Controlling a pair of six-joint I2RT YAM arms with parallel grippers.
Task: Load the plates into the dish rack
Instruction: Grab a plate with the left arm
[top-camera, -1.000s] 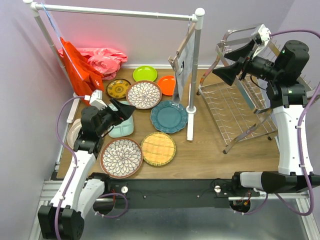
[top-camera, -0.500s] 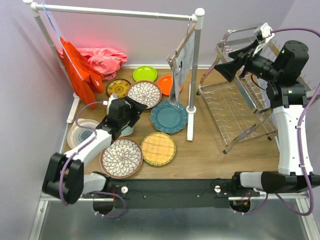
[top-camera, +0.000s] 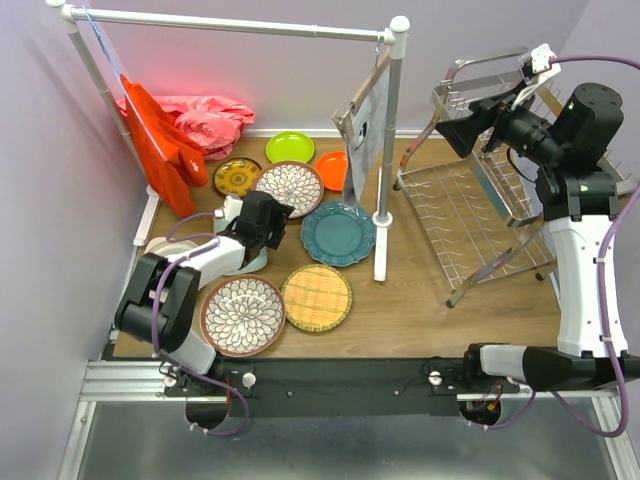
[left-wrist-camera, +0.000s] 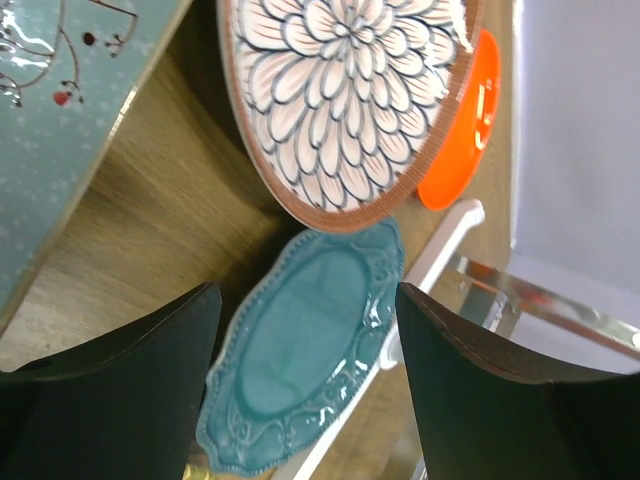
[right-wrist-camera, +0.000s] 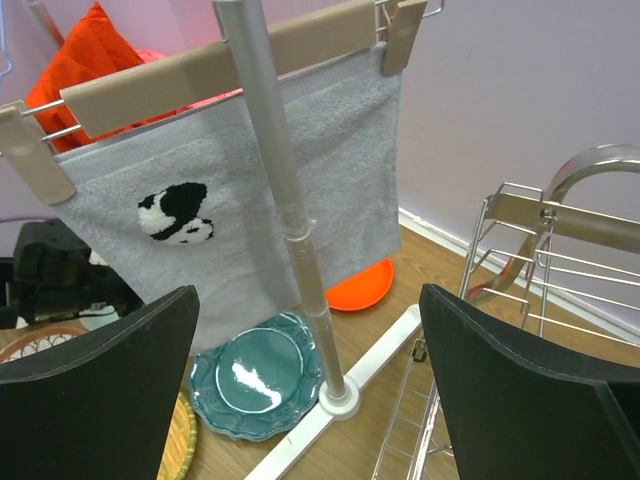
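Your left gripper (top-camera: 268, 218) is low at the table's left, jaws spread with nothing between them, just beside the brown-rimmed white-floral round plate (top-camera: 288, 189) and the teal scalloped plate (top-camera: 338, 233). Your right gripper (top-camera: 455, 130) hangs raised, spread wide and empty, by the far left corner of the chrome wire dish rack (top-camera: 470, 215) on the right.

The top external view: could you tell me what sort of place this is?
Likely a staged robot test cell: chrome wire dish rack, white pipe clothes rail, plain purple walls.
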